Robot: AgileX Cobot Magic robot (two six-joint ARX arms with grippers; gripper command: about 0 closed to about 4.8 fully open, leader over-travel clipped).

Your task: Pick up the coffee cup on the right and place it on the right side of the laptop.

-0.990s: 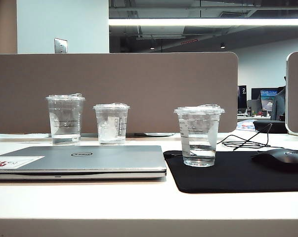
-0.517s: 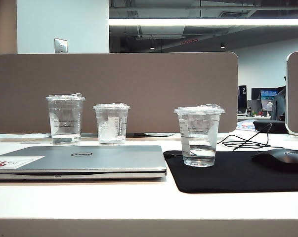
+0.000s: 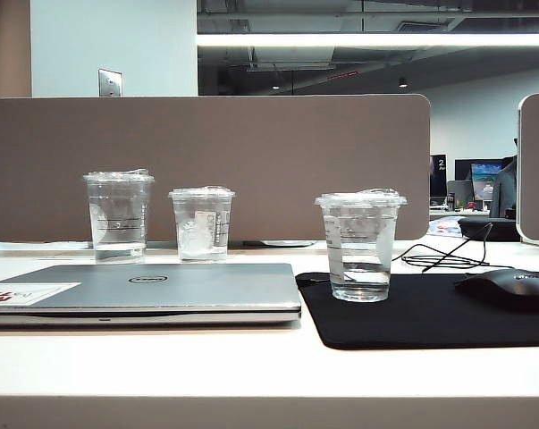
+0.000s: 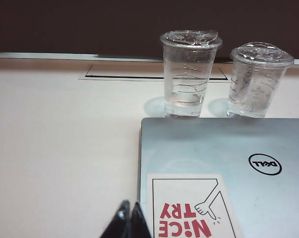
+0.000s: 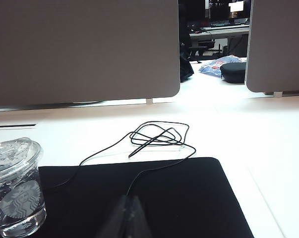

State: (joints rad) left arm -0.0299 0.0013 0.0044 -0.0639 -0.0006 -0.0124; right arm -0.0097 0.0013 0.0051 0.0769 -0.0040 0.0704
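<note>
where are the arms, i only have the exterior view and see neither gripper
Observer: The left wrist view shows the left gripper over the table, beside the laptop edge near its sticker, jaws shut.
Operator: and the right one
Observer: The right gripper is over the black mouse pad, jaws shut, holding nothing.
Operator: is it touching the coffee cup
Observer: No, the coffee cup stands on the pad apart from it, off to one side.
</note>
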